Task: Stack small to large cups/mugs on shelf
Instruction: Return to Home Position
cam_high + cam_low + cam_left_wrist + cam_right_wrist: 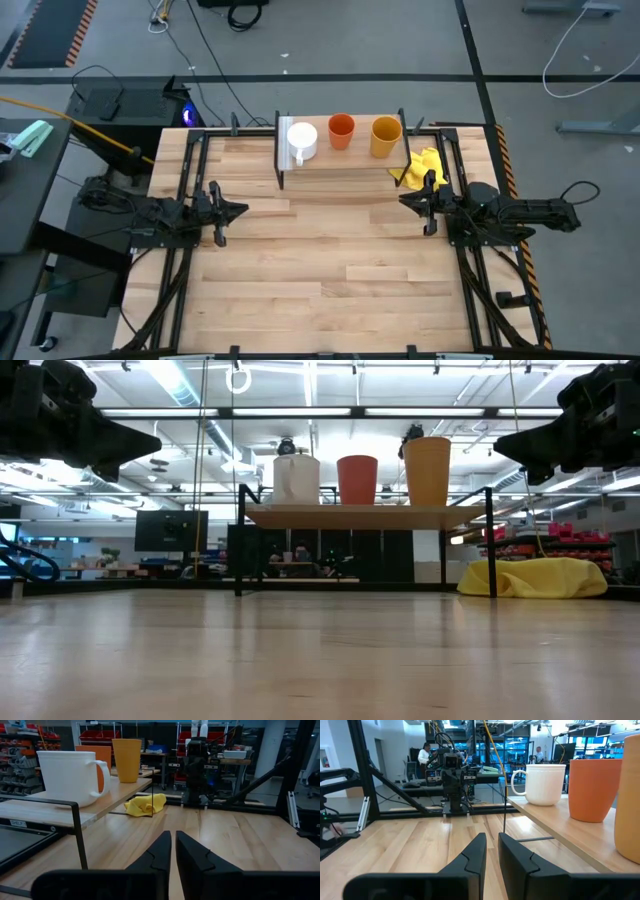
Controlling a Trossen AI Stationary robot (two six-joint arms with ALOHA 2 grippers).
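Observation:
Three cups stand in a row on the shelf at the table's far side, each on its base: the white mug with a handle on the left, the orange-red cup in the middle, the yellow-orange cup on the right. My left gripper hovers level at the table's left, well short of the shelf, slightly open with nothing between its fingers. My right gripper hovers level at the table's right, fingers a narrow gap apart and empty.
A crumpled yellow cloth lies on the table beside the shelf's right legs, just beyond my right gripper. The shelf stands on thin black legs. Bare wooden tabletop spreads between the two arms and toward the near edge.

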